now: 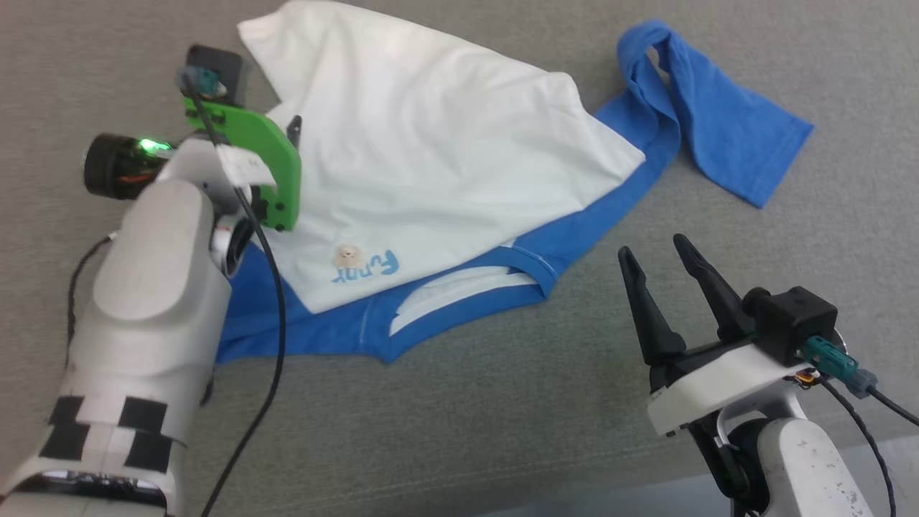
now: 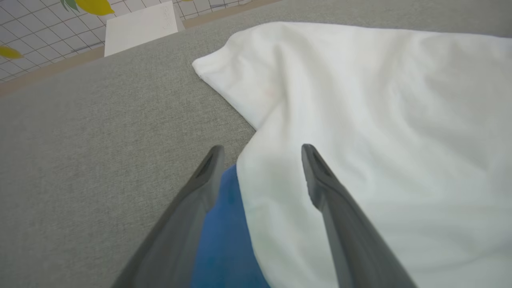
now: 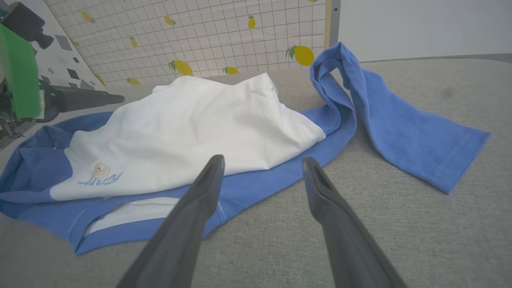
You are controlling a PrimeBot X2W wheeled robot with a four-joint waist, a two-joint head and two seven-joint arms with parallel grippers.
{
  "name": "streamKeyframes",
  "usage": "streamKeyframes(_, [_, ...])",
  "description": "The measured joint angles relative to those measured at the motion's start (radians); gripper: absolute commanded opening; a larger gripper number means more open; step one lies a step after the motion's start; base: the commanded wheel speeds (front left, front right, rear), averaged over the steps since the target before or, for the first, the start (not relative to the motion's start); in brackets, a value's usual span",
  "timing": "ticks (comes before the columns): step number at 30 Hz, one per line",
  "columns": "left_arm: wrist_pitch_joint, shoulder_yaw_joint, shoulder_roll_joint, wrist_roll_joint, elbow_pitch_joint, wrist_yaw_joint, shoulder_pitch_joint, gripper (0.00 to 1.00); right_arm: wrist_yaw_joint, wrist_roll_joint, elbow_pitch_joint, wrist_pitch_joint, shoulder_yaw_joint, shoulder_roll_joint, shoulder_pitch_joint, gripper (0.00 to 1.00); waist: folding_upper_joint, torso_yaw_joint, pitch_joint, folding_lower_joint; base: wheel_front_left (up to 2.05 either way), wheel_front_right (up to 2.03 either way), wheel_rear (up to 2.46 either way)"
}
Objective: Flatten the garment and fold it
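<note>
The garment (image 1: 445,158) lies crumpled on the grey surface, its white body bunched over blue sleeves, the collar band (image 1: 467,294) facing me. One blue sleeve (image 1: 725,143) trails off to the right with a loop in it. My left gripper (image 2: 260,150) hovers open over the white body's left edge (image 2: 360,140), with blue cloth (image 2: 224,240) beneath its fingers and nothing between them. In the head view its fingers are mostly hidden behind the green bracket (image 1: 251,151). My right gripper (image 1: 653,251) stands open, apart from the garment (image 3: 192,132), short of the collar side.
A grey fabric surface (image 1: 467,431) carries everything. Beyond its far edge stands a tiled wall with lemon prints (image 3: 200,36) and a white box (image 2: 140,26). Free room lies in front of the garment and to the right.
</note>
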Motion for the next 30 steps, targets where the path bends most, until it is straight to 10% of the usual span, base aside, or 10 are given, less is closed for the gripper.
streamKeyframes(9, [0.270,-0.013,0.061,-0.041,0.099,-0.023,-0.136,1.00,0.000,0.035,0.025,-0.027,0.043,0.000,-0.028,1.00,0.0000,-0.089,0.100,0.0000,0.00,0.00,0.00])
streamKeyframes(10, [0.311,-0.026,0.076,-0.050,0.093,-0.029,-0.150,0.90,0.000,0.039,0.027,-0.031,0.049,0.000,-0.033,1.00,0.0000,-0.099,0.109,0.0000,0.00,0.00,0.00])
streamKeyframes(11, [0.342,-0.033,0.089,-0.062,0.084,-0.031,-0.158,0.31,0.000,0.044,0.029,-0.034,0.052,0.000,-0.037,1.00,0.0000,-0.107,0.115,0.0000,0.00,0.00,0.00])
streamKeyframes(12, [0.379,-0.040,0.106,-0.082,0.066,-0.032,-0.163,0.00,0.000,0.049,0.030,-0.037,0.056,0.000,-0.041,1.00,0.0000,-0.117,0.122,0.0000,0.00,0.00,0.00])
streamKeyframes(17, [0.472,-0.201,0.249,-0.183,-0.143,-0.038,-0.162,0.00,0.000,0.065,0.036,-0.054,0.058,-0.001,-0.046,1.00,0.0000,-0.148,0.162,0.0000,0.00,0.00,0.00])
streamKeyframes(24, [0.264,-0.252,0.476,-0.127,-0.293,-0.036,-0.218,0.00,0.000,0.096,0.054,-0.081,0.071,0.000,-0.082,1.00,0.0000,-0.167,0.222,0.0002,0.00,0.00,0.00])
streamKeyframes(30, [0.118,-0.232,0.522,0.012,-0.253,0.083,-0.303,0.00,0.000,0.106,0.066,-0.093,0.089,0.000,-0.113,1.00,0.0000,-0.180,0.262,0.0001,0.00,0.00,0.00])
